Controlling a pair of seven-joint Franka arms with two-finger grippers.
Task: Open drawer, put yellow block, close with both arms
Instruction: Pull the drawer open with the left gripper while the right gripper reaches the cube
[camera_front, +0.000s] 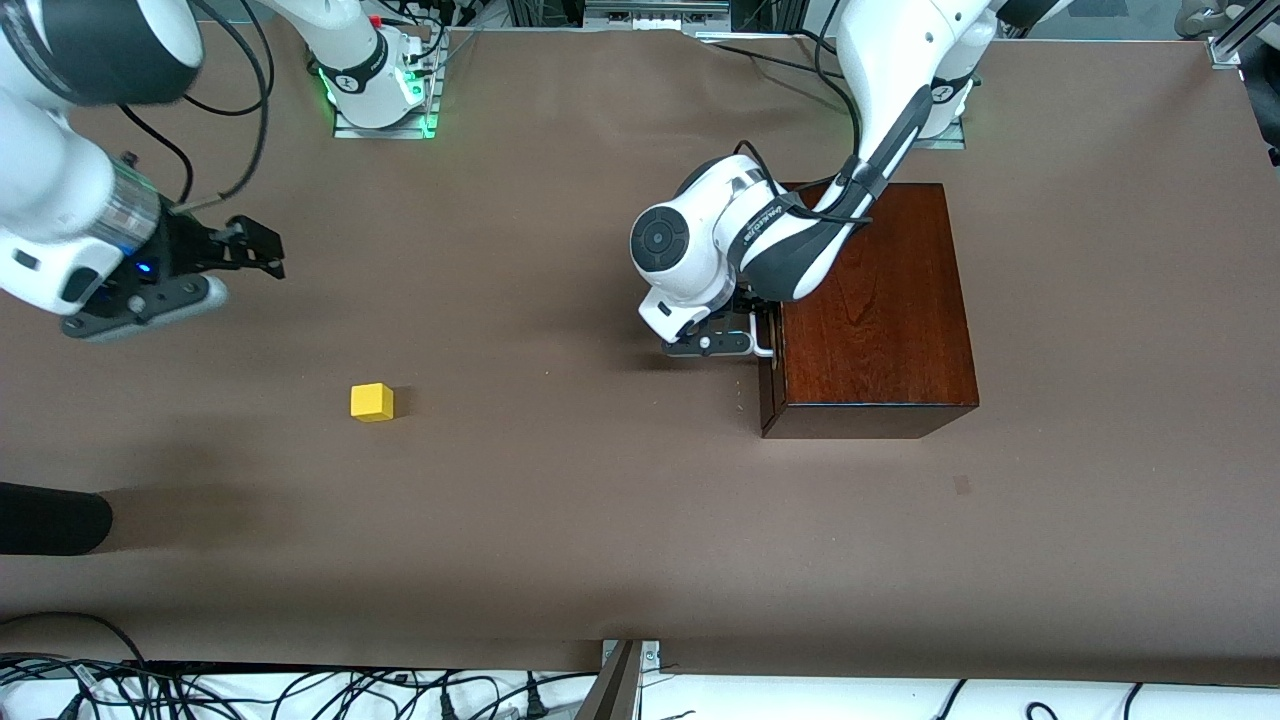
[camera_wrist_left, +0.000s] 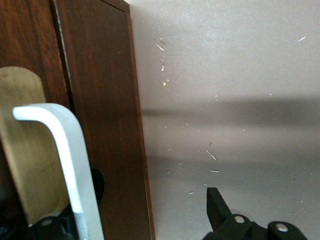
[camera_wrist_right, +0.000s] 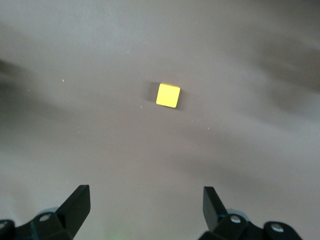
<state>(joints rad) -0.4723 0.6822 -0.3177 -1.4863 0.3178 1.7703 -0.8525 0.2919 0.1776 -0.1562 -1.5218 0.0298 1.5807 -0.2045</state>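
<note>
The mahogany box (camera_front: 880, 300) stands toward the left arm's end of the table. Its drawer looks shut, the dark front (camera_wrist_left: 105, 125) facing the table's middle. My left gripper (camera_front: 757, 333) is at that front, open, with the white bar handle (camera_wrist_left: 67, 160) between its fingers (camera_wrist_left: 217, 207), not clamped. The handle also shows in the front view (camera_front: 766, 345). The yellow block (camera_front: 372, 402) lies on the table toward the right arm's end. My right gripper (camera_front: 262, 250) is open and empty, up over the table. In the right wrist view the gripper (camera_wrist_right: 145, 200) looks down at the block (camera_wrist_right: 168, 95).
A black rounded object (camera_front: 50, 517) juts in at the table's edge by the right arm's end, nearer the front camera than the block. Brown table surface (camera_front: 600, 500) lies between block and box. Cables (camera_front: 300, 690) hang along the table's near edge.
</note>
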